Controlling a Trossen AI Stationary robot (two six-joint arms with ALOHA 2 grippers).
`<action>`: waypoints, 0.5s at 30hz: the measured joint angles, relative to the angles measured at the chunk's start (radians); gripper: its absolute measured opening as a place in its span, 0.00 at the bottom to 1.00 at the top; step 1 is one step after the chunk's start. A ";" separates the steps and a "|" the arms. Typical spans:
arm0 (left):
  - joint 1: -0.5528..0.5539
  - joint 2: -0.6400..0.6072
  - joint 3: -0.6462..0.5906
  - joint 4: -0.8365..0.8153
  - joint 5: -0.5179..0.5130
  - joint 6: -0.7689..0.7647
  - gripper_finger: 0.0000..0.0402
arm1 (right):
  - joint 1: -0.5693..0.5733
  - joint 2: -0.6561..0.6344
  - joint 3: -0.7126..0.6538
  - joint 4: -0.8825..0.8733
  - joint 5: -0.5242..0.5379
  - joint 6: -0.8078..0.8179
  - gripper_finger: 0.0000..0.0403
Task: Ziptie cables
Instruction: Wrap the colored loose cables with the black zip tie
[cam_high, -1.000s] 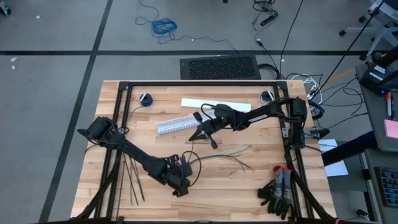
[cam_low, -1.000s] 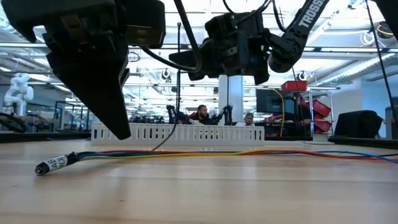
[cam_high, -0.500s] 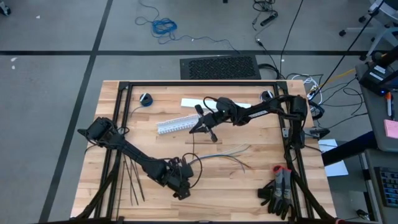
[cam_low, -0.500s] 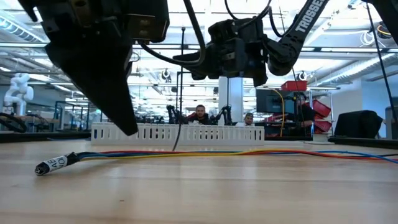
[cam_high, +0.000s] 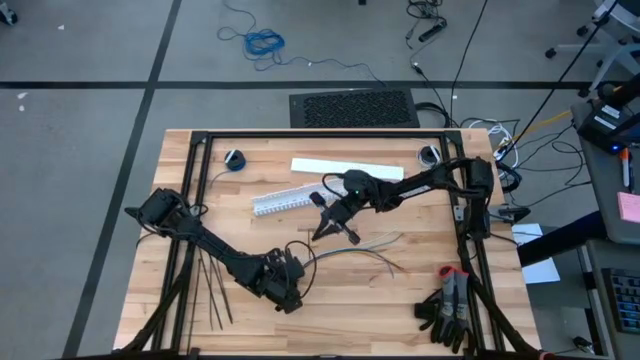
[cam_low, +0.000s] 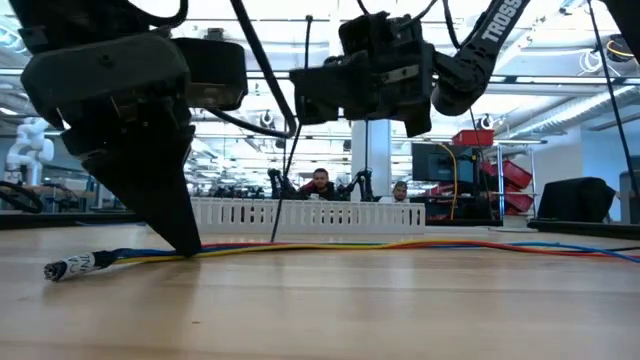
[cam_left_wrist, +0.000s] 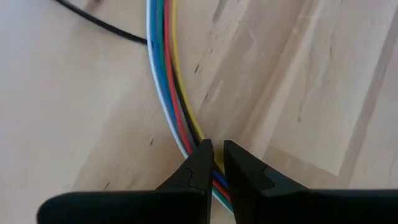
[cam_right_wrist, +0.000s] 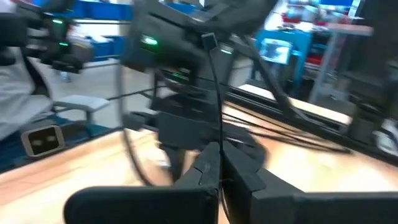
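Wooden table (cam_high: 400, 300), cables (cam_low: 400, 245) on it, people (cam_low: 320, 184) behind.

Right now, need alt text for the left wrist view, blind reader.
The left gripper, its two dark fingers nearly closed, hovers just over a bundle of cables (white, blue, green, red, black and yellow) lying in a gentle curve on the pale wooden table. A thin black ziptie crosses one corner of the picture.

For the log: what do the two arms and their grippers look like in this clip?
Both arms are dark, jointed and slim, with black leads looping along them. The right arm carries white TROSSEN lettering. The left gripper and right gripper each end in two black, wedge-shaped fingers tapering to narrow tips.
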 joint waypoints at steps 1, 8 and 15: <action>0.000 0.000 -0.005 0.003 -0.010 -0.010 0.10 | 0.009 0.000 0.000 0.004 0.000 0.002 0.00; 0.008 -0.001 -0.013 -0.011 -0.059 -0.009 0.10 | 0.045 -0.002 0.000 0.036 -0.039 0.049 0.00; 0.025 -0.001 -0.015 -0.043 -0.100 -0.009 0.10 | 0.043 -0.009 0.000 0.060 0.046 0.082 0.00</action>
